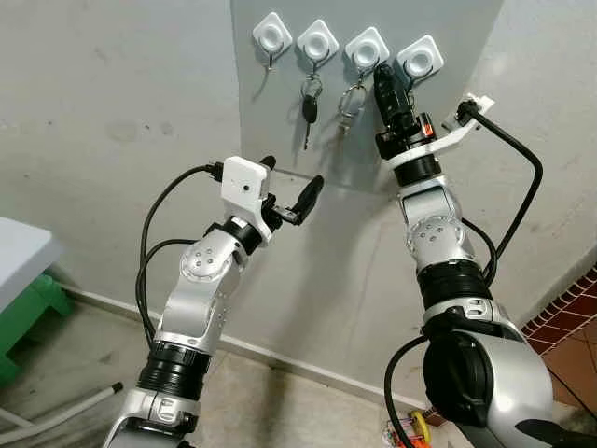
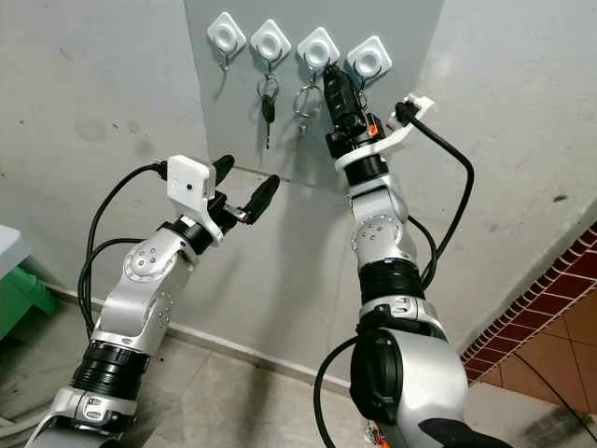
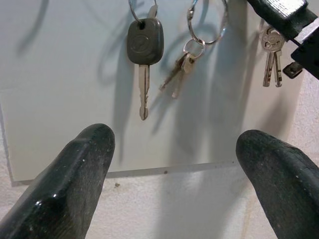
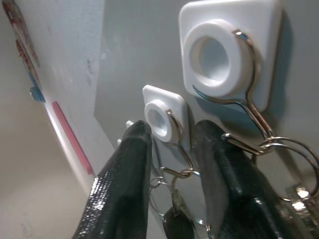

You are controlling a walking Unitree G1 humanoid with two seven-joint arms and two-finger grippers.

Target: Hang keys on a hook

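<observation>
Four white hooks sit in a row on a grey wall panel. The leftmost hook is bare. A black-headed key hangs from the second hook, and a ring with small silver keys from the third. My right gripper reaches up beside the rightmost hook, its fingers a narrow gap apart with nothing between them. A key ring rests on that hook's wire, just outside one finger, and its silver keys dangle below. My left gripper is open below the panel, pointing at the wall.
A black cable loops out from my right wrist. A green stool stands under a white surface at the far left. A white pipe lies on the floor. Red tiles show at the right.
</observation>
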